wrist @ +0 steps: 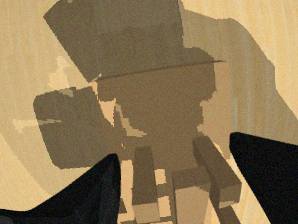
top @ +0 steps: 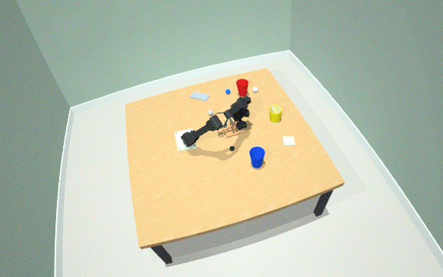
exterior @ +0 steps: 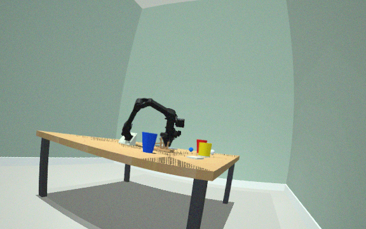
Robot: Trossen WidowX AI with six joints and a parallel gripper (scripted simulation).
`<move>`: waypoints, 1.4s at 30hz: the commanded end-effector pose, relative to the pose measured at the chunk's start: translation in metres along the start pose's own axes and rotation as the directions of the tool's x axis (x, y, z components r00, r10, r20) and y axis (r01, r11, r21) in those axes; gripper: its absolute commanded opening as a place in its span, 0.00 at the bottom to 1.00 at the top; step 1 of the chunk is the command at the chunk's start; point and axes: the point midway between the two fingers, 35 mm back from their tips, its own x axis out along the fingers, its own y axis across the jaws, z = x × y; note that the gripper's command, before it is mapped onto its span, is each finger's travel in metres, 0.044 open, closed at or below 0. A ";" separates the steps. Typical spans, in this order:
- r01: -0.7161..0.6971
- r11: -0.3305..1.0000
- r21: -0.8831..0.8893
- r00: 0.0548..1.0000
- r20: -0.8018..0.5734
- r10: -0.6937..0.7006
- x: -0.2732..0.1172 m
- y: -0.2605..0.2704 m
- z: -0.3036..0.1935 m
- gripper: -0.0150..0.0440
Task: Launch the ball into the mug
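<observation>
The wooden catapult (top: 236, 134) (exterior: 161, 149) stands on the table under the arm; its wooden blocks (wrist: 192, 200) show low in the wrist view. My gripper (top: 241, 126) (exterior: 169, 145) (wrist: 176, 152) points down over the catapult. Its fingers are apart, at either side of the blocks, with a gap beside them. The yellow mug (top: 275, 115) (exterior: 204, 149) stands upright to the right, with pale patches inside that I cannot make out. A white ball (top: 210, 112) lies behind the arm; another white ball (top: 255, 89) (exterior: 213, 152) lies by the red cup. I see no ball in the catapult, but the arm hides part of it.
The red cup (top: 242, 88) (exterior: 199, 140) and a blue ball (top: 228, 91) (exterior: 190, 149) are at the back. A blue cup (top: 257, 158) (exterior: 149, 142) stands in front. A small black ball (top: 231, 148), a white square (top: 288, 141) (exterior: 195, 157) and a grey slab (top: 199, 96) lie around.
</observation>
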 end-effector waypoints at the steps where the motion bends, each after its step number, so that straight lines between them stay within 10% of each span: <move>1: -0.001 1.000 0.002 1.000 -0.003 0.001 -0.009 0.000 0.001 0.97; 8: -0.004 1.000 -0.001 1.000 -0.002 0.004 -0.097 0.001 0.000 1.00; 21: -0.024 0.995 -0.097 0.996 0.085 0.032 -0.139 0.005 -0.001 1.00; 29: -0.018 0.999 -0.050 0.998 0.054 0.020 -0.098 -0.053 -0.014 0.76; 42: 0.011 1.000 0.001 1.000 -0.004 -0.011 -0.026 -0.151 -0.101 0.76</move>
